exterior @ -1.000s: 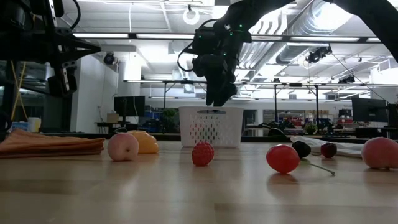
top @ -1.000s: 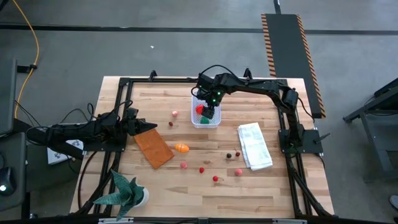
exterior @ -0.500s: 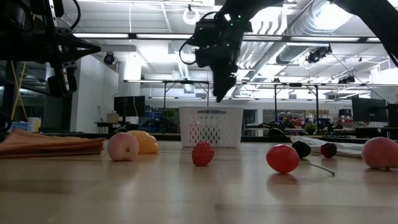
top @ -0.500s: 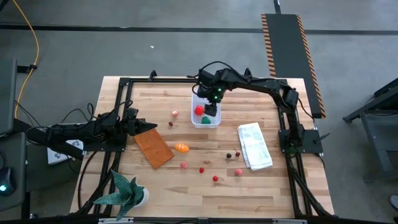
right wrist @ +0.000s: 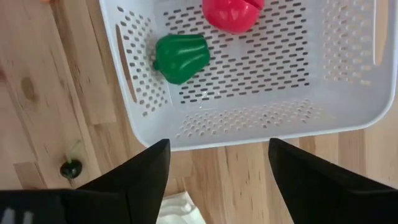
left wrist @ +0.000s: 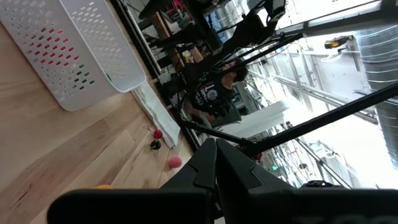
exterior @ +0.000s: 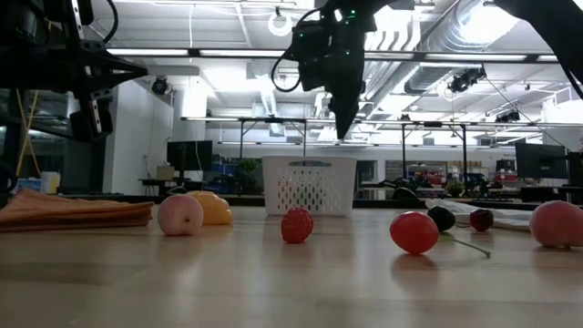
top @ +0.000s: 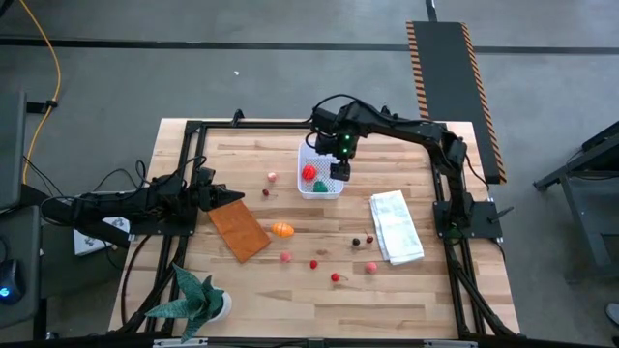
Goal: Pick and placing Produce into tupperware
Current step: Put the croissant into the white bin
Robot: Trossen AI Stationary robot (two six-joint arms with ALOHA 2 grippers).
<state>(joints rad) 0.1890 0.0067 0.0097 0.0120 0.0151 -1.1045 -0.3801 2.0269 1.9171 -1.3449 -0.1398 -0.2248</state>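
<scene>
Sitting in the tupperware (right wrist: 249,118) are only a red tomato (right wrist: 231,14) and a green piece (right wrist: 181,57), while the right gripper (top: 338,170) hovers above with fingers spread and empty, the left gripper (top: 215,197) waits closed at the desk (top: 290,300) edge, and the carrot (top: 281,230) and berries (top: 313,263) remain loose.

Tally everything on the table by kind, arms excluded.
Produce pieces: 11 (2 in the tub, 9 loose)
White perforated tub: 1
Folded white cloth: 1
Orange-brown mat: 1
Green plant: 1
Total: 15

In the right wrist view, the tupperware (right wrist: 249,118) beyond the tool is cut off at the edge, as is its red tomato (right wrist: 231,15).
</scene>
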